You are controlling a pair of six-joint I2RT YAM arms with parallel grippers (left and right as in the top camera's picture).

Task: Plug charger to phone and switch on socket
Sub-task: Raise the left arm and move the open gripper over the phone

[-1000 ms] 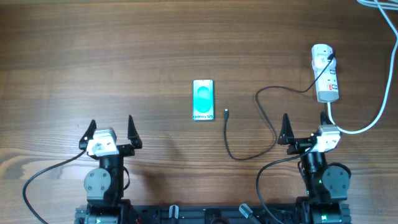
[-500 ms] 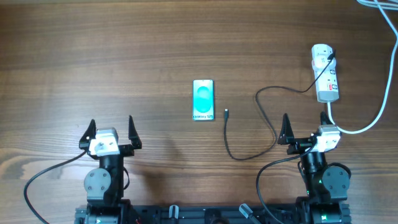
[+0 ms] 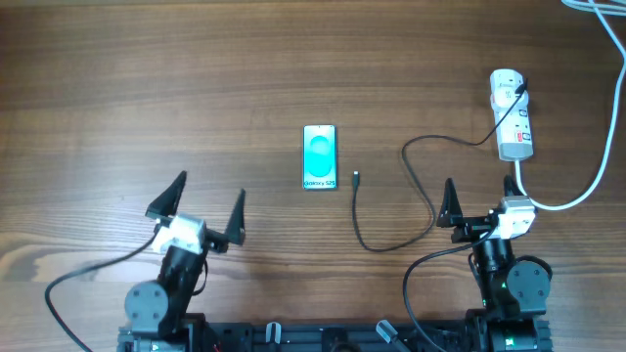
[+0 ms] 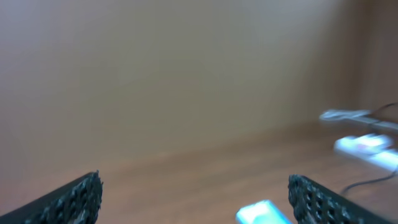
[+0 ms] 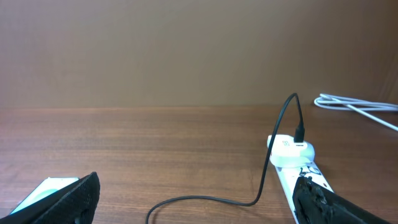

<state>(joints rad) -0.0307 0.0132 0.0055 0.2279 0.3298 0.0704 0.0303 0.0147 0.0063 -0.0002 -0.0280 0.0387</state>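
Brown wooden counter (image 3: 147,78) holds the phone (image 3: 320,156) face up at centre. The charger (image 3: 356,180) lies with its plug tip just right of the phone, apart from it. The socket (image 3: 512,127) lies well apart at far right. The left pincer (image 3: 209,188) and right pincer (image 3: 478,188) both gape wide, empty. Best done, I judge, by pinching the cable close behind the tip while the other pincer braces the phone.

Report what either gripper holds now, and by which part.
Nothing is held. The left gripper and right gripper are both open and empty; the charger lies untouched.
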